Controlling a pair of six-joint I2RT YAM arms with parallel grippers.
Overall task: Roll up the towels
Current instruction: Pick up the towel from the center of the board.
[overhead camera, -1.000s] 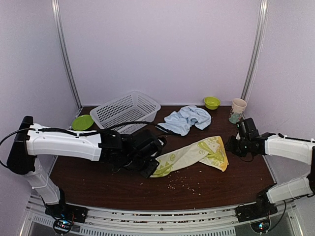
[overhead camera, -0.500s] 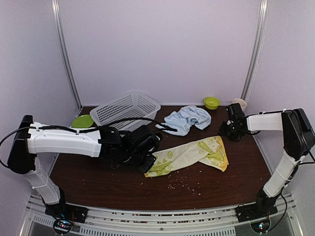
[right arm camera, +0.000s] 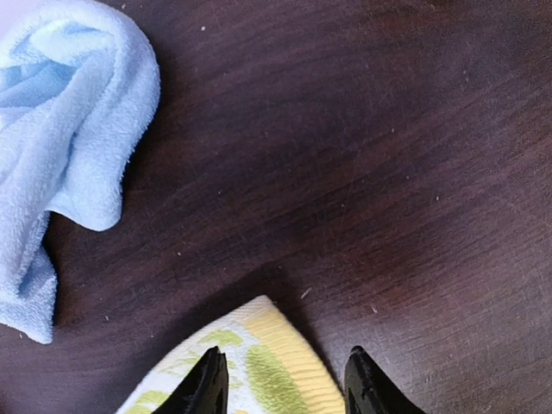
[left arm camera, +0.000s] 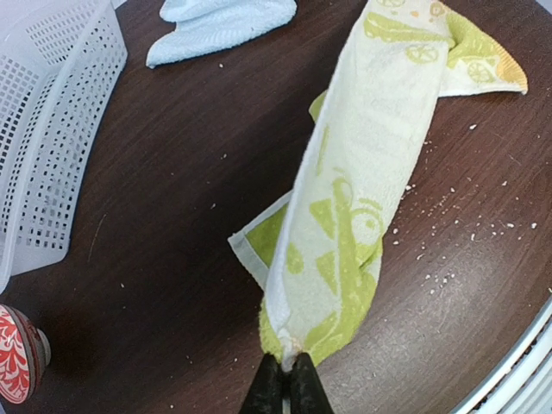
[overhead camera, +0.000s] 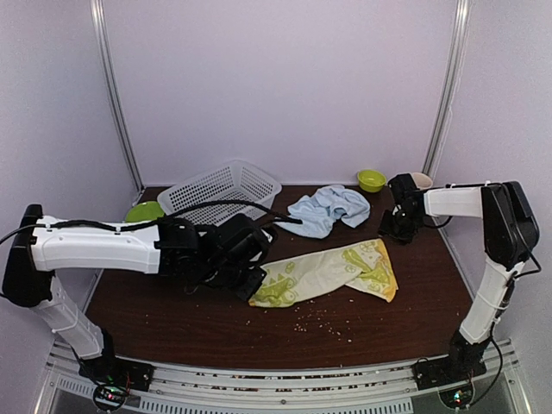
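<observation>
Left end effector (left arm camera: 285, 366) at towel (left arm camera: 362, 172) corner

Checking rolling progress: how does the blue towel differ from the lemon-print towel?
The blue towel is plain and bunched in a heap; the lemon-print towel is patterned green-yellow and stretched out long. The blue towel lies untouched; the left gripper pinches the lemon-print towel's end. Both are unrolled, on the table.
</observation>
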